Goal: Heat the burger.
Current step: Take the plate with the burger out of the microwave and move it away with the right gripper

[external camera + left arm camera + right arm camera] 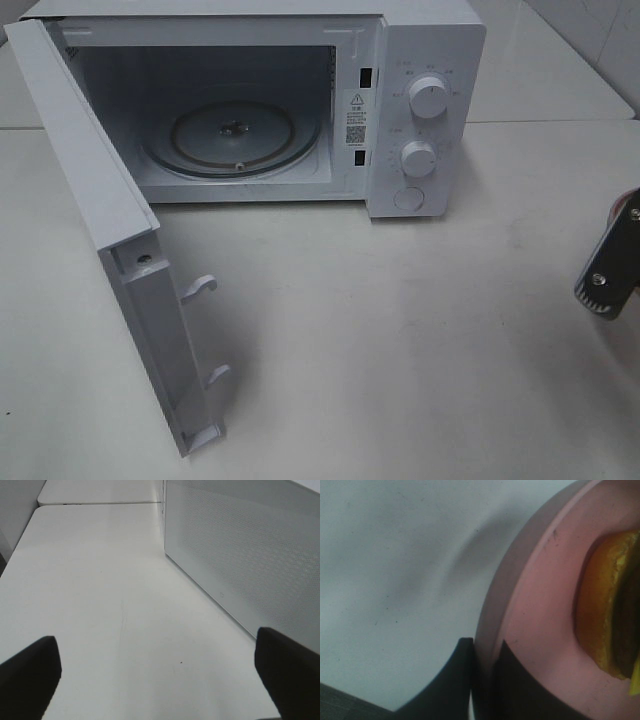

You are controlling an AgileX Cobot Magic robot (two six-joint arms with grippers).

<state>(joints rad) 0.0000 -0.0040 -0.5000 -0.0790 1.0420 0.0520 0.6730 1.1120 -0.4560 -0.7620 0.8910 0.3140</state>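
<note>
Exterior high view: microwave door already open, turntable bare. Right fingers pinch rim of pink plate; burger sits on it, off at bench right edge. Left fingers spread wide, holding nothing. Left to do: load plate, close door, turn knob.

A white microwave stands at twelve o'clock on a pale table, its door swung wide toward eight o'clock. Inside lies a glass turntable; two white knobs sit at its two o'clock side.
</note>
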